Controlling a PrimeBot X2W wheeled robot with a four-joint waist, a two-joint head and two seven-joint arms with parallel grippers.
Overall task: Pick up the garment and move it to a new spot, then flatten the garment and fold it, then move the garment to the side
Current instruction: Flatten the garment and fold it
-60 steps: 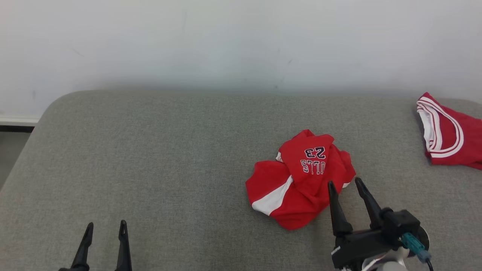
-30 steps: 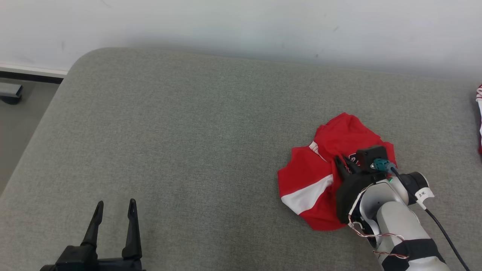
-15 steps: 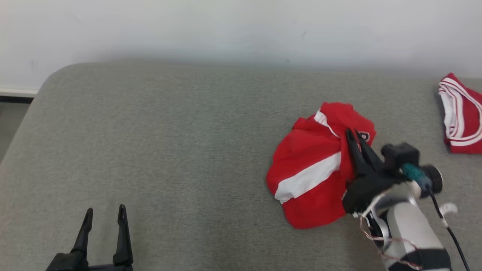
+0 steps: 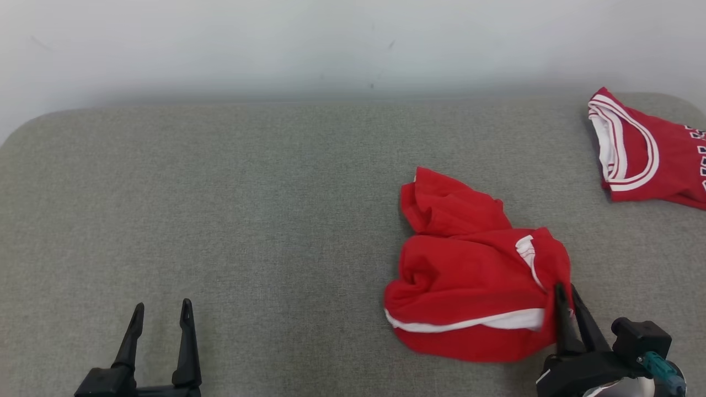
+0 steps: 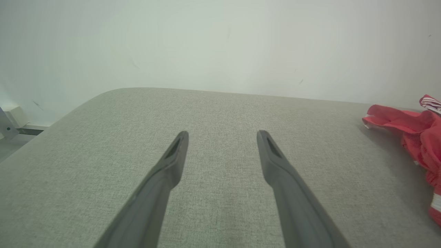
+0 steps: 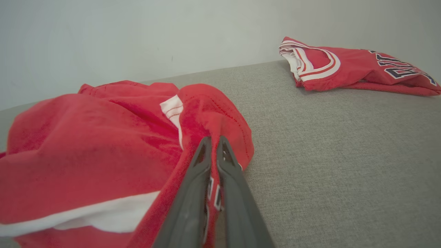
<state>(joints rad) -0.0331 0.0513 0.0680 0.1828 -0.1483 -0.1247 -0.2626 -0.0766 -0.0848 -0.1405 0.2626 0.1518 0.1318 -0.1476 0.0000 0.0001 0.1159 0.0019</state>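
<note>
I count two red garments on the grey fabric-covered pad, and two grippers over it. The task's own piece, a crumpled red cloth garment with white bands, lies bunched on the pad's right half, nearer the near edge than the far one. One lobe of it reaches toward the far edge, and a white band runs along its near side. The other piece, a folded red jersey with a white-striped neckline and dark lettering, sits at the far right corner, well apart from the crumpled one. My right gripper has its two dark fingers pressed together on a fold at the crumpled garment's near right edge. In the right wrist view, red cloth wraps around the fingertips and a strip with white lettering is squeezed between the fingers. My left gripper has its fingers spread wide above bare pad by the near left corner. It holds nothing and is well apart from both garments.
</note>
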